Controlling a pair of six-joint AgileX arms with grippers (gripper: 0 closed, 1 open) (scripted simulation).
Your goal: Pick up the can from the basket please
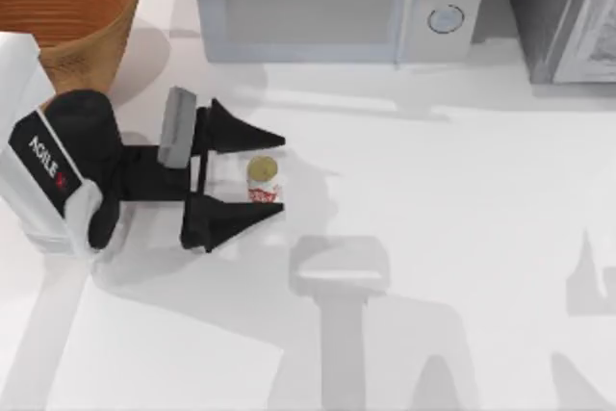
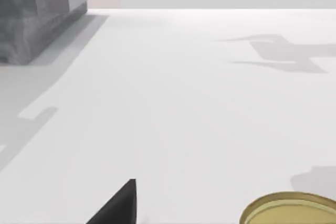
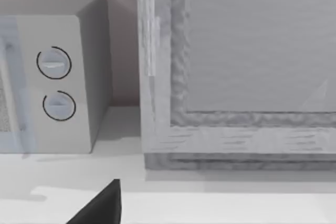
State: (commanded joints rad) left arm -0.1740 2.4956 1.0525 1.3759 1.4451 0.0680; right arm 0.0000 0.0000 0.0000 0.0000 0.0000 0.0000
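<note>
The can (image 1: 263,180), white with red markings and a tan-gold top, stands upright on the white table, outside the basket (image 1: 67,7) at the far left. My left gripper (image 1: 283,174) lies low over the table, open, with its black fingers (image 1: 236,132) on either side of the can and a gap showing. In the left wrist view the can's gold top (image 2: 289,209) sits close to the camera beside one fingertip (image 2: 118,205). My right gripper (image 3: 107,205) is parked off to the right, facing the grey cabinet.
A microwave (image 1: 332,2) stands along the back edge and a grey cabinet (image 1: 563,12) at the back right. Open white tabletop stretches to the right of the can and toward the front.
</note>
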